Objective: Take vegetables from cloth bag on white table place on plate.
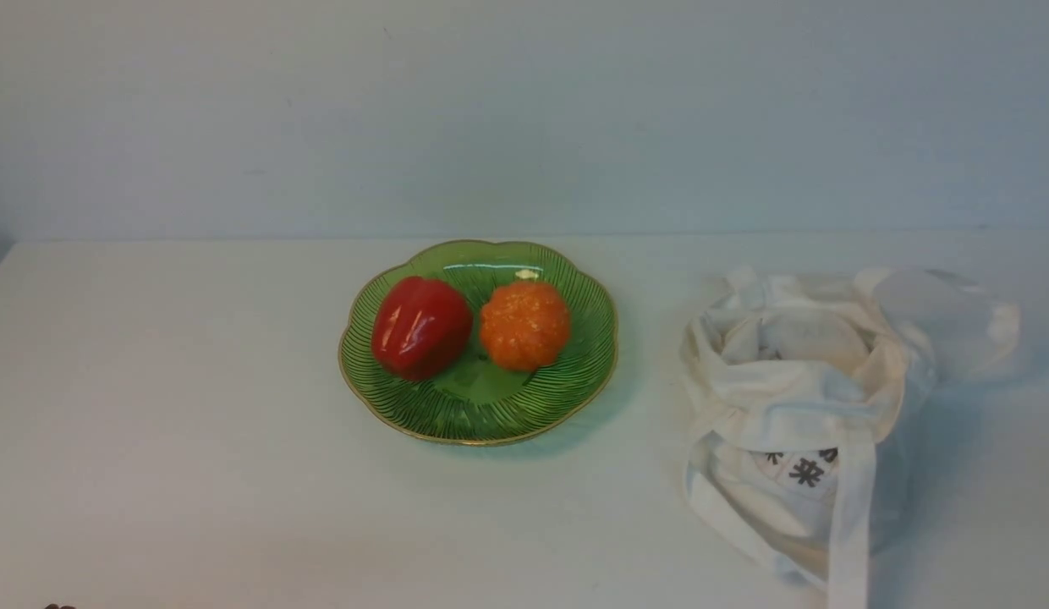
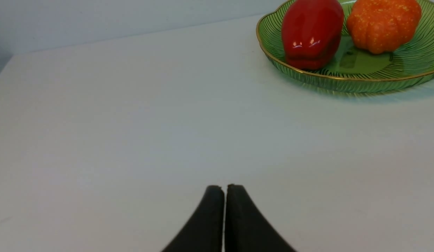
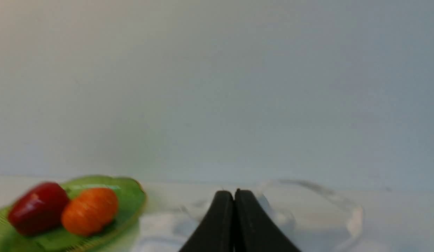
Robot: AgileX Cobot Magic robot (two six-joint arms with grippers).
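Closed jaws, pepper (image 2: pixel 311 33) on plate (image 2: pixel 343 83), well apart

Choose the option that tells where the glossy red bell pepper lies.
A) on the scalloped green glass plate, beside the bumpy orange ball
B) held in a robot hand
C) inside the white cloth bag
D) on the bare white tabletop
A: the glossy red bell pepper rests on the scalloped green glass plate beside the bumpy orange ball, well apart from the white cloth bag.

pale blue-grey wall (image 1: pixel 524 110) behind, plain (darker at far left); white table (image 1: pixel 152 440) meets it; soft even light.
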